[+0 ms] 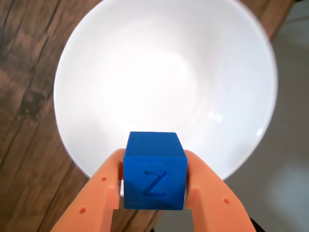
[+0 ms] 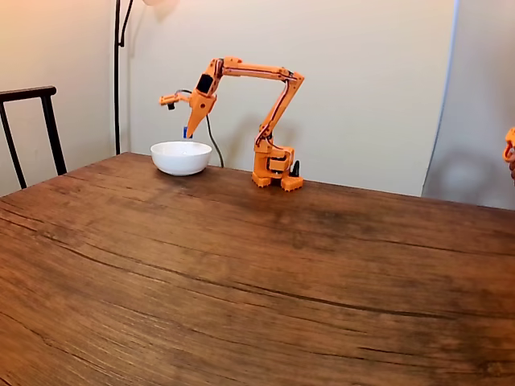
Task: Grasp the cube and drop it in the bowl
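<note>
The gripper [image 1: 154, 186] pinches the cube [image 1: 155, 171] between its two orange fingers [image 1: 99, 193], one finger pressed against each side face. The cube's facing side bears an embossed letter Z. In the wrist view, the cube hangs above the bowl [image 1: 96, 58], near its rim. In the fixed view, the arm [image 2: 257, 76] holds the cube [image 2: 185, 132] just above the bowl [image 2: 181, 158], which rests on the wooden table [image 2: 257, 273].

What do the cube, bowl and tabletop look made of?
Cube: likely 3D-printed plastic, matte blue, fine layer lines, embossed Z. Bowl: probably glazed ceramic, glossy white with highlights; could be melamine. Table: dark wood or wood-look laminate, visible grain. The orange claw holding the cube looks like printed plastic.
</note>
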Controlling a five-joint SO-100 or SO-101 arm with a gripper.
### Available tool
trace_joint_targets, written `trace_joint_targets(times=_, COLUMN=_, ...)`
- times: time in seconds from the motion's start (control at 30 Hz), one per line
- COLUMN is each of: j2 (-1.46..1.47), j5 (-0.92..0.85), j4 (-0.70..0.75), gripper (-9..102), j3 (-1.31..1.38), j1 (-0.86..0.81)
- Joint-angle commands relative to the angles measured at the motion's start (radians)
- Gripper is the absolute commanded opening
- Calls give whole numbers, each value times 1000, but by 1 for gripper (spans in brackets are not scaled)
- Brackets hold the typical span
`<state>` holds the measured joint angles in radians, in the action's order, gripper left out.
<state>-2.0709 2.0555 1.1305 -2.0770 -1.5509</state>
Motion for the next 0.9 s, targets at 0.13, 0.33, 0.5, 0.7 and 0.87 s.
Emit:
trace_joint_targets(times=0.13, j2=-21, j5=5, j4=-109, gripper=3, j3=-72, j1=-5)
trace_joint_targets(times=0.33, j2=-21, j5=5, j4=-187, gripper=5, j3=-110, j1=-5)
trace_joint_targets(times=0.5, j2=-20, j5=5, j4=-192, gripper=20, j3=-124, j1=-5)
trace_joint_targets(times=0.7, j2=-20, j5=6, j4=-192, gripper=23, j3=-121, j1=-5)
trace_joint_targets(times=0.87, j2=-29, j5=5, j4=-184, gripper=23, j3=-107, j1=9)
